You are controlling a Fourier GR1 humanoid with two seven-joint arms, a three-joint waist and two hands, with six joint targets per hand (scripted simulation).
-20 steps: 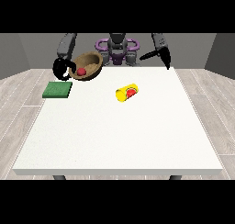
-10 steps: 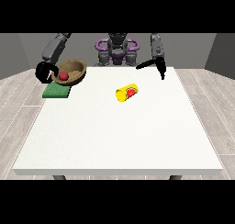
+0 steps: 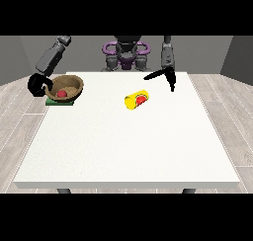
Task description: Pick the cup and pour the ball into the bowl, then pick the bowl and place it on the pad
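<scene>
Brown bowl holding the red ball, resting over the green pad at the table's far corner on the view's left. The hand at the view's left curls around the bowl's rim. The yellow cup lies on its side near the table's middle. The hand at the view's right hangs above the far edge, thumb and fingers spread, holding nothing.

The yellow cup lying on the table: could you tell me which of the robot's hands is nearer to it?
Left. That hand, at the view's right, hangs just beyond the yellow cup; the other hand is far off at the bowl.
</scene>
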